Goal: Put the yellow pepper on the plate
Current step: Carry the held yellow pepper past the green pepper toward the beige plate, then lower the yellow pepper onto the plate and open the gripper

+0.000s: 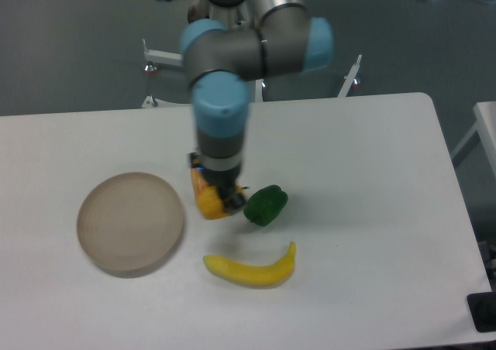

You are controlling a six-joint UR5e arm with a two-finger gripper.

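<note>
- The arm hangs over the middle of the white bench (364, 211), its grey and blue wrist pointing straight down.
- The gripper (217, 199) sits low at the end of that wrist, and its dark fingers (232, 203) are clamped on the yellow pepper (209, 203), which shows as a yellow-orange lump just under the wrist.
- The pepper is clear of the bench surface.
- The plate (130, 223) lies at about 9 o'clock from the pepper, near it but apart, its right rim a short way off. Nothing lies in it.
- A green pepper (266, 204) sits at 3 o'clock from the gripper, just beside the fingers; from here I cannot say if they touch.
- A banana (250, 269) lies at roughly 5 o'clock from the gripper, nearer the front edge of the bench, curved with its ends turned up.
- A strip of orange (198, 181) peeks out behind the wrist at about 11 o'clock of the yellow pepper; most of that thing is hidden by the arm.
</note>
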